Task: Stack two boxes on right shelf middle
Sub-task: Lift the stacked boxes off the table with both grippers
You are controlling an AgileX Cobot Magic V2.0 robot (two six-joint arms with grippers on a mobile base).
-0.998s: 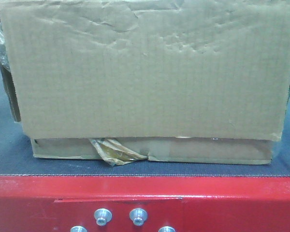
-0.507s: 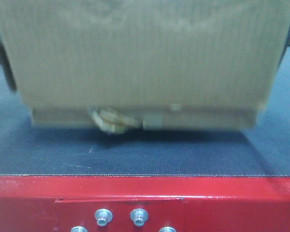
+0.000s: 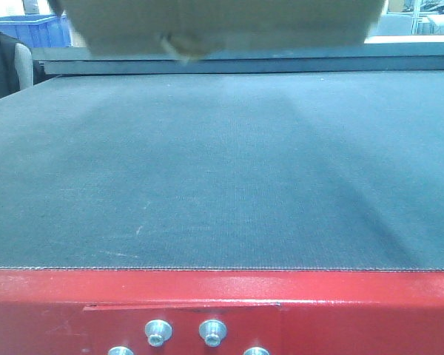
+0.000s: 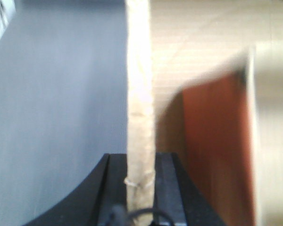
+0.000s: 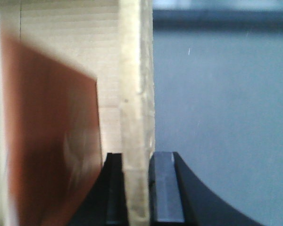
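A brown cardboard box (image 3: pixel 222 26) with torn yellowish tape hangs at the top edge of the front view, lifted well above the dark belt table (image 3: pixel 222 170). My left gripper (image 4: pixel 140 188) is shut on the box's left wall (image 4: pixel 140 94), seen edge-on between its black fingers. My right gripper (image 5: pixel 137 188) is shut on the box's right wall (image 5: pixel 137 84). A reddish-brown object lies inside the box (image 4: pixel 212 155), also in the right wrist view (image 5: pixel 47 141). A second box and the steel shelf are out of view.
The belt table has a red front edge (image 3: pixel 222 310) with bolts. A blue plastic bin (image 3: pixel 37 29) and a dark garment (image 3: pixel 4 66) stand at the far left behind the table.
The box has risen from resting on the belt to near the top of the front view, both grippers holding it. The belt below it now shows bare.
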